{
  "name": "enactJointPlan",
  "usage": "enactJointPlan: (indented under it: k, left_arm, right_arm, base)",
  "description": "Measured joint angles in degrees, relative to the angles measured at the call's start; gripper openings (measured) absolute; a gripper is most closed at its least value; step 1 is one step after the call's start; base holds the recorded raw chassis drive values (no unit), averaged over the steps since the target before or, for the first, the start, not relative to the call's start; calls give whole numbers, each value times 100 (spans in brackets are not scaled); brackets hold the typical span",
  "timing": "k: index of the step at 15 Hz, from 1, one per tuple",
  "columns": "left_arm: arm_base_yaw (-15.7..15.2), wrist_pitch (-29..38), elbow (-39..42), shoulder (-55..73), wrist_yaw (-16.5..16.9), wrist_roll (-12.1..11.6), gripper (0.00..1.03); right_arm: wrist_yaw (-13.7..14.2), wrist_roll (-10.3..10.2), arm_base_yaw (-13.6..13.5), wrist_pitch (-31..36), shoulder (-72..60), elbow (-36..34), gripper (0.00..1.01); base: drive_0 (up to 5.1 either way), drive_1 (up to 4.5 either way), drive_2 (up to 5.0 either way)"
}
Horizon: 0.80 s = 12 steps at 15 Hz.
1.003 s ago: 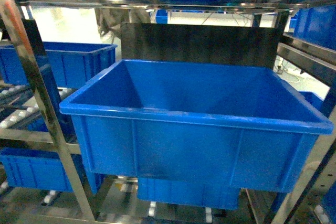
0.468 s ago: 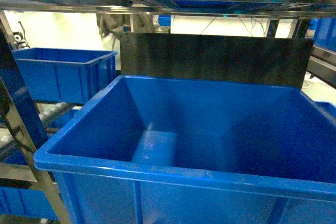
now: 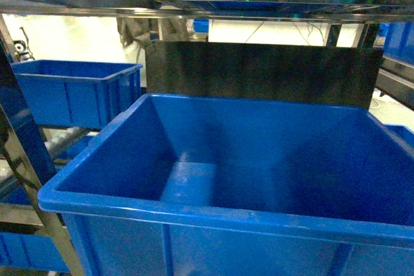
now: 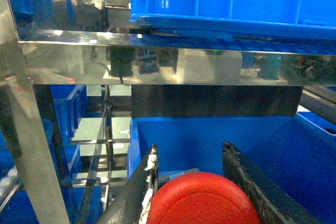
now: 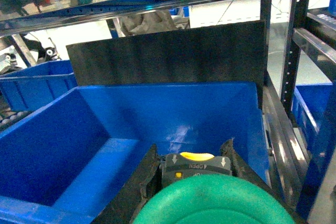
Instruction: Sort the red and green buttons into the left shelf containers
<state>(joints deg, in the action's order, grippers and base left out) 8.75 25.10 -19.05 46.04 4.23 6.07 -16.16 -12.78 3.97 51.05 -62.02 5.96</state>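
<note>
The robot has rolled up close to the shelf. A second ago the big blue bin (image 3: pixel 220 179) sat farther off, and you could see its whole front wall and the shelf below it. Half a second ago it already filled most of the head view, and now it looks almost the same, so the robot has nearly stopped. From the head view you look right down inside the bin. No button can be seen on the part of its floor that shows.

The left gripper (image 4: pixel 202 182) has its jaws clamped on the red button (image 4: pixel 202 203). The red cap sits between the two dark jaws, low by the near edge of a blue bin.

The right gripper (image 5: pixel 194 182) has its jaws clamped on the green button (image 5: pixel 212 203). Its cap points at the camera, and it hangs over the near right corner of the bin.

I think both buttons are ready to be dropped. The driving looks done, and next comes letting go, both colors over the same bin.
</note>
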Motion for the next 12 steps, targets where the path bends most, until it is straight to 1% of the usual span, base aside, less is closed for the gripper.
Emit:
enactJointPlan:
  k: [2,6,8,9,11,12]
  left_arm:
    - [0,-2,0,0,0,0,31]
    - [0,-2,0,0,0,0,31]
    - [0,-2,0,0,0,0,31]
    - [0,-2,0,0,0,0,31]
    - [0,-2,0,0,0,0,31]
    - [0,-2,0,0,0,0,31]
  right_arm:
    - [-13,61,-138,636,-809,188,28]
    - [-103,240,-420,1471,-2201,531,28]
    - [-92,374,-595,1751,-2835,739,28]
    - [-81,409,-669,1786,-3102,879,28]
    - [-79,577,-850,1814,-3571,1191,28]
    - [-81,682,-962,1700,-3792,1416,28]
  base:
    - [0,0,0]
    - [0,0,0]
    - [0,0,0]
    - [0,0,0]
    - [0,0,0]
    - [0,0,0]
